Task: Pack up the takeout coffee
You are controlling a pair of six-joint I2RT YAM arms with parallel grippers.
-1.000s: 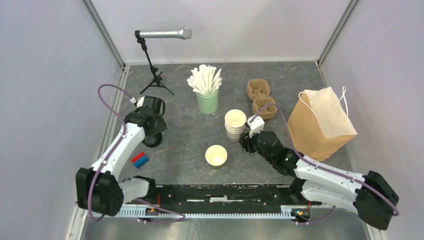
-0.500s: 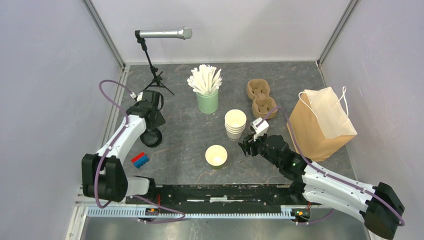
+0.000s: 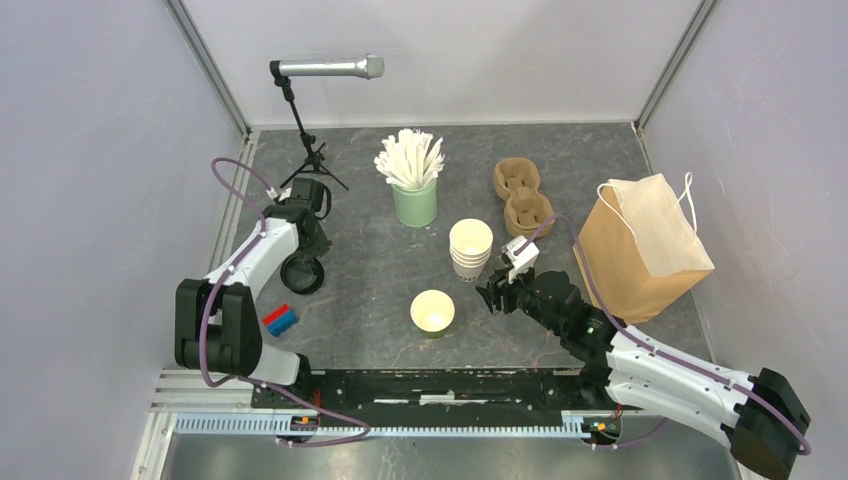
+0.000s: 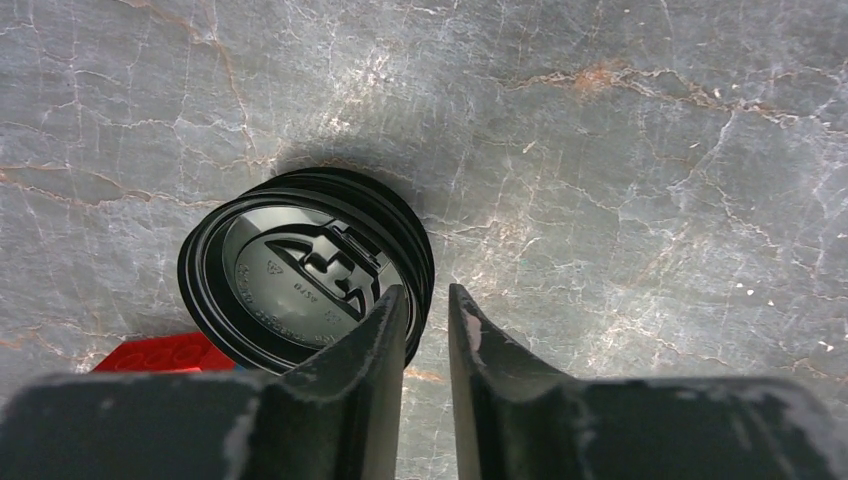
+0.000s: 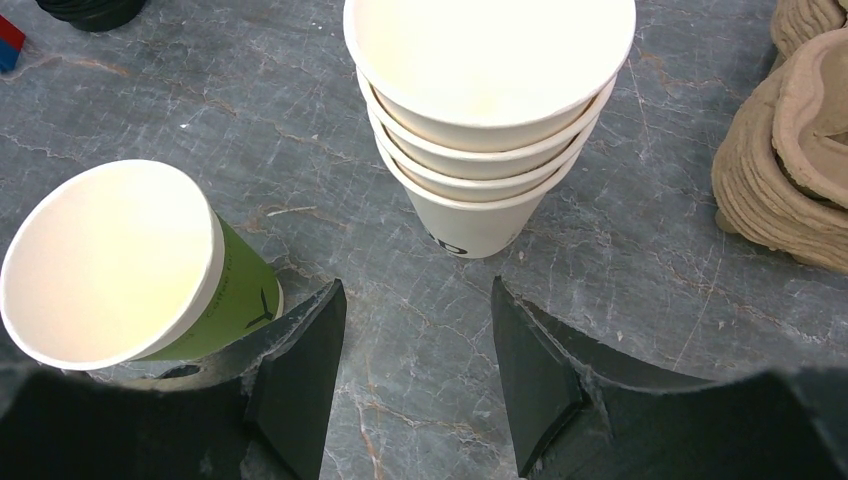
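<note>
An olive-green takeout coffee cup (image 3: 432, 311) stands lidless and empty at the table's middle front; the right wrist view shows it (image 5: 150, 280) just left of my fingers. A stack of black lids (image 3: 303, 273) lies at the left. My left gripper (image 4: 427, 300) hangs over the right rim of the lids (image 4: 300, 270). Its jaws are nearly together, with the rim in the narrow gap and table showing beside it. In the top view the left gripper (image 3: 305, 255) points down at the lids. My right gripper (image 3: 495, 295) is open and empty above bare table (image 5: 415, 290).
A stack of lidless cream cups (image 3: 470, 248) stands just beyond my right gripper. Behind are a mint-green cup of white sticks (image 3: 414, 190) and pulp cup carriers (image 3: 522, 195). A brown paper bag (image 3: 645, 245) stands right, a microphone tripod (image 3: 310, 160) back left, red and blue blocks (image 3: 281, 319) front left.
The left jaws have narrowed around the lids' rim and the left gripper has come down a little toward the lids. The right gripper has stayed by the cup stack.
</note>
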